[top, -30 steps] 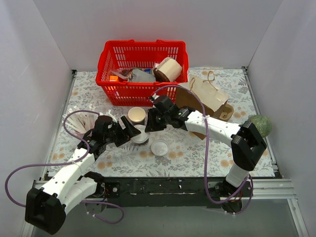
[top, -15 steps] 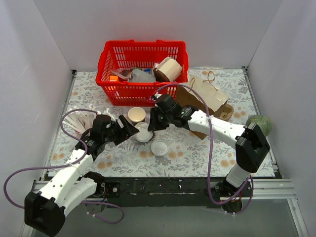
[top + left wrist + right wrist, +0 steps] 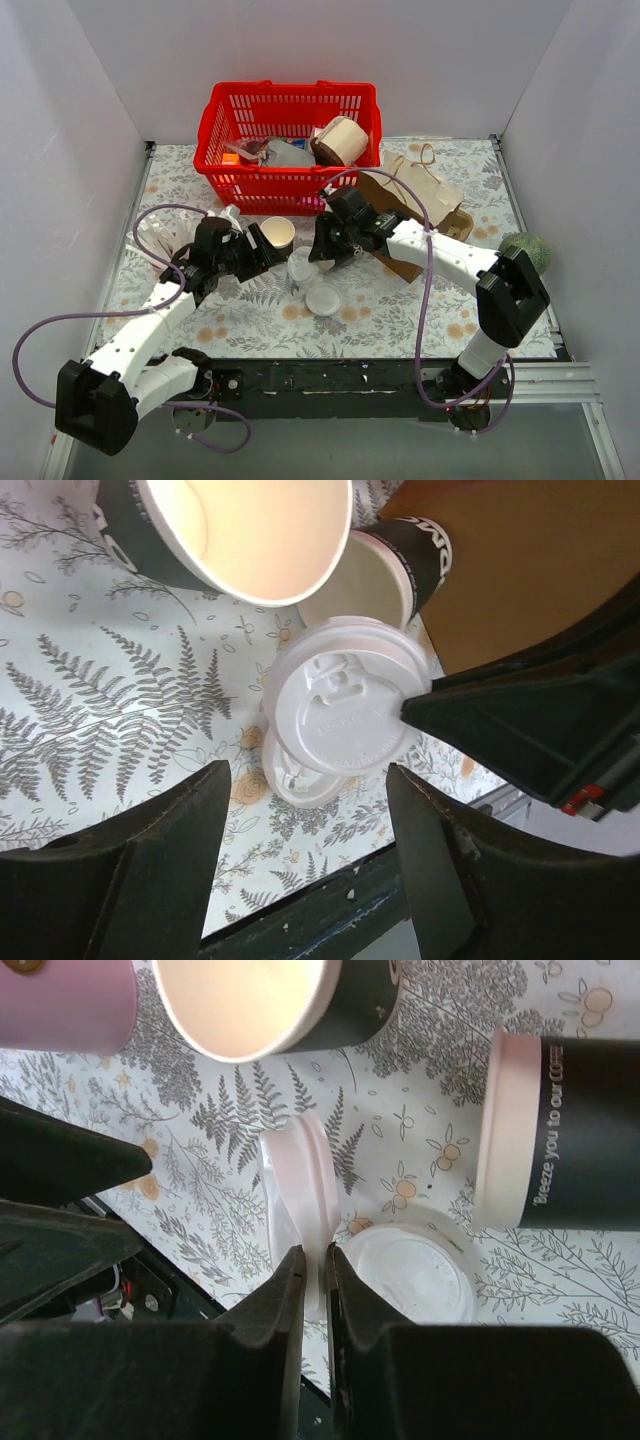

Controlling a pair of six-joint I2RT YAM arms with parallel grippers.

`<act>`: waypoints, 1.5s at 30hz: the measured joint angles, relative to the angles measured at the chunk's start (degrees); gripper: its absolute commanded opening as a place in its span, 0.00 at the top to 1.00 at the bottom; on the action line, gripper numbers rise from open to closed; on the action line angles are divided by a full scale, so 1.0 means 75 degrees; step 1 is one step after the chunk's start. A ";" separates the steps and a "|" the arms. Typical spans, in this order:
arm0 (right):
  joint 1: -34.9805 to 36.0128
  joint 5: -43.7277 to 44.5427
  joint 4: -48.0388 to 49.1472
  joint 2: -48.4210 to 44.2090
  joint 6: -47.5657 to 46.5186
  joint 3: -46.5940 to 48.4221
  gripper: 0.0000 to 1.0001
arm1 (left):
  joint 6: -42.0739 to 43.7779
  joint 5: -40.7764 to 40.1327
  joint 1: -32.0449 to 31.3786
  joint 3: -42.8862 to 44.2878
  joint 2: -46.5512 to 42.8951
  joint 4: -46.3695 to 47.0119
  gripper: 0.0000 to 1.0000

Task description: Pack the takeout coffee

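Note:
No lidded takeout coffee shows; both dark cups in view are lidless. One open cup (image 3: 277,233) (image 3: 240,530) (image 3: 250,1000) stands upright. A second dark cup (image 3: 570,1130) (image 3: 415,555) seems to lie on its side, hidden under the right arm in the top view. My right gripper (image 3: 315,1260) (image 3: 315,256) is shut on the edge of a white lid (image 3: 300,1200) (image 3: 345,715) (image 3: 298,266), held above the cloth. My left gripper (image 3: 305,880) (image 3: 264,255) is open, its jaws wide, just short of that lid.
A second white lid (image 3: 323,298) (image 3: 415,1285) (image 3: 290,775) lies flat on the floral cloth. Behind stand a red basket (image 3: 215,130) with items and a brown paper bag (image 3: 425,195). A green ball (image 3: 530,250) sits at the right; plastic cutlery (image 3: 165,240) lies at the left.
Both grippers have shifted slightly away from the bases, the right one also to the right, carrying the lid. The left jaws have narrowed somewhat.

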 measured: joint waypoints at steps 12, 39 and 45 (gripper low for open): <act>-0.0358 -0.1527 0.0577 -0.0699 -0.0032 -0.0501 0.99 | 0.0425 0.1198 0.0000 -0.0149 0.0163 0.0629 0.49; -0.0487 -0.1559 0.0210 -0.0799 -0.0551 -0.0393 0.50 | 0.0554 0.1198 -0.0131 -0.0114 0.0178 0.0274 1.00; -0.0507 -0.0373 -0.0149 -0.0842 -0.0994 -0.0137 0.46 | 0.0361 0.0507 -0.0128 -0.0099 -0.0012 -0.0289 1.00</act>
